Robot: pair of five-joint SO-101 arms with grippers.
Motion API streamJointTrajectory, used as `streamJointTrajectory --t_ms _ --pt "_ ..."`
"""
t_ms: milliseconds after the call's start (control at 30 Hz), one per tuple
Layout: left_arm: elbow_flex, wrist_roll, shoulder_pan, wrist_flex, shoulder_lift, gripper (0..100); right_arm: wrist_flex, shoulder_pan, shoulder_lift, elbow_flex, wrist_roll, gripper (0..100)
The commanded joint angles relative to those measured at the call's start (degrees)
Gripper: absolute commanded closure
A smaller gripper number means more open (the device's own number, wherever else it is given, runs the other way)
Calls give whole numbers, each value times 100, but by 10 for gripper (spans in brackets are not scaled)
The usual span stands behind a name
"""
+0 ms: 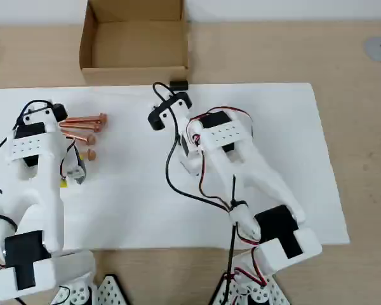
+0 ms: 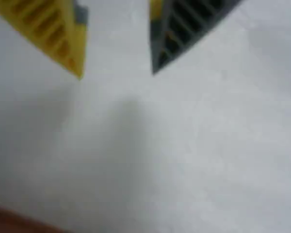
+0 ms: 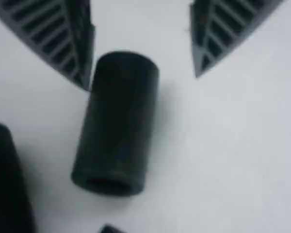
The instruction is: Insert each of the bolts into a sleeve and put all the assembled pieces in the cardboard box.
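Note right gripper (image 3: 140, 80) open, black sleeve (image 3: 116, 124) end between its fingers, nearer one. Note left gripper (image 2: 117, 74) open; bolts (image 1: 82, 128) at its 1 o'clock in high view.

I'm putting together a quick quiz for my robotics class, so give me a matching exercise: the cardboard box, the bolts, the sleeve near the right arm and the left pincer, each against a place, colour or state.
Things:
1. cardboard box
2. bolts
3. sleeve
4. left pincer

Descriptions:
A. copper-coloured, lying on the white sheet
B. black, lying on its side
C. open, over a bare patch of sheet
D. brown, on the table past the sheet's far edge

Pairs: 1-D, 2-A, 3-B, 4-C
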Motion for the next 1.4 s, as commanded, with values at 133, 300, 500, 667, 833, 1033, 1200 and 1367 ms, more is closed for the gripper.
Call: streamJointTrajectory --t_ms 133,300,500,667,833,1033,1200,1367 --pt "-141 9 79 -26 -831 897 202 -75 -22 -593 580 818" --pt "202 0 88 -44 -1640 897 229 -75 -13 -901 809 818" --pt "712 -229 97 -53 -2598 897 273 -136 497 -1024 809 818" --pt "1081 -246 88 -35 -3187 897 281 -110 1121 -1437 677 818" --pt "1222 -255 79 -18 -3486 897 299 -110 1323 -1727 571 818" --pt "1240 -396 62 0 -3512 897 492 -101 1314 -1807 545 820" --pt "1196 -404 79 185 -3512 897 642 -110 1314 -1815 545 821" --pt "1196 -413 70 185 -3512 897 844 -101 1305 -1868 545 879"
